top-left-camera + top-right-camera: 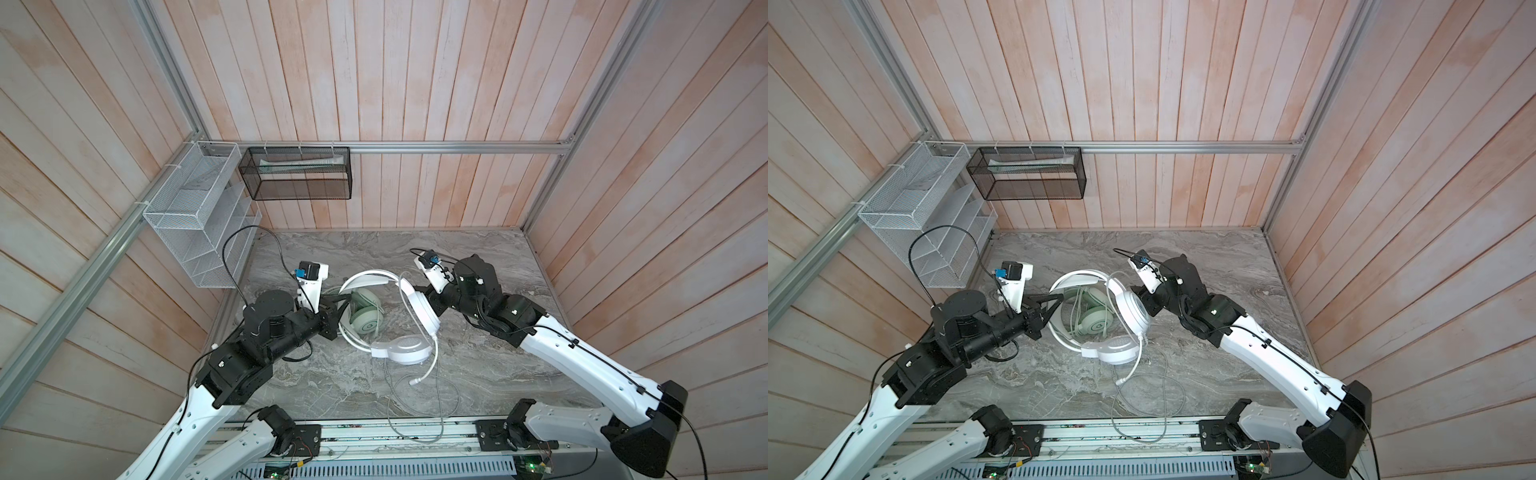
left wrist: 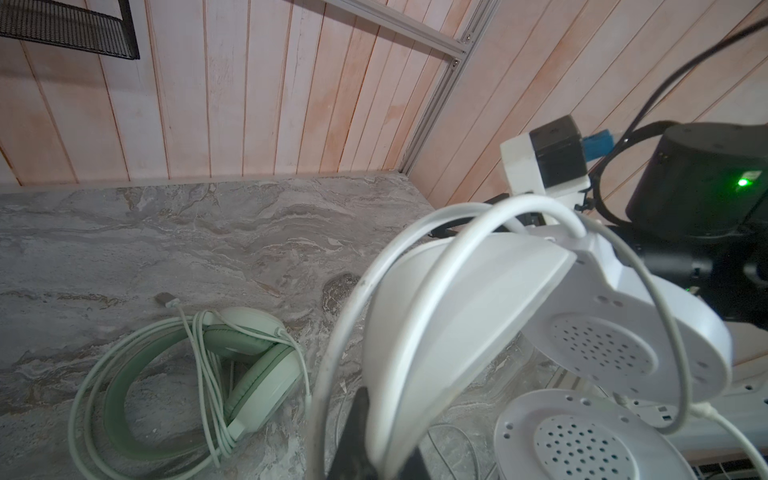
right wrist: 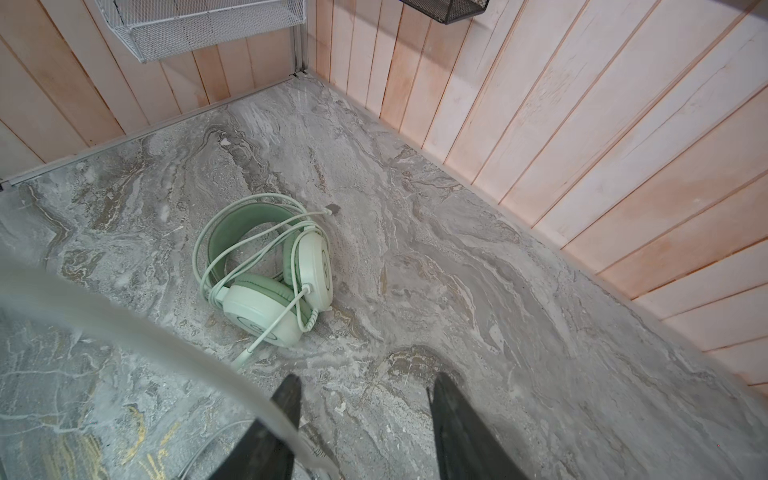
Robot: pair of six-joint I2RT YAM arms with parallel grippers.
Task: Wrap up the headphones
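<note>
Closest to the left wrist lens: plain white plastic over-ear headset (image 2: 457,324), gripped at its broad headband by left pincer (image 1: 1060,297), clenched on that band. Located near centre of grey marble-patterned table (image 1: 365,249) in both top views, one cup tipped up, other cup low; contact with table not confirmed. Noted thin white cord (image 2: 675,332) draped at least once over the band near the upturned cup; remainder slack, trailing across the table and looping over metal front rail (image 1: 357,434). Observed right pincer (image 3: 365,380) just beside the upturned cup, released, jaws apart with nothing between; blurred cord crossing one finger only. Found mint-green padded headset (image 3: 266,309) inside the arc of the white headband in both top views, flat on the table, own cord wound round band and cups, plug end loose just beside. Judged: green unit done, white unit barely begun; long tail to wind, end to secure. Noted white wire basket (image 1: 187,199) and black mesh basket (image 1: 299,174) on the walls, well apart from the work, uninvolved.
</note>
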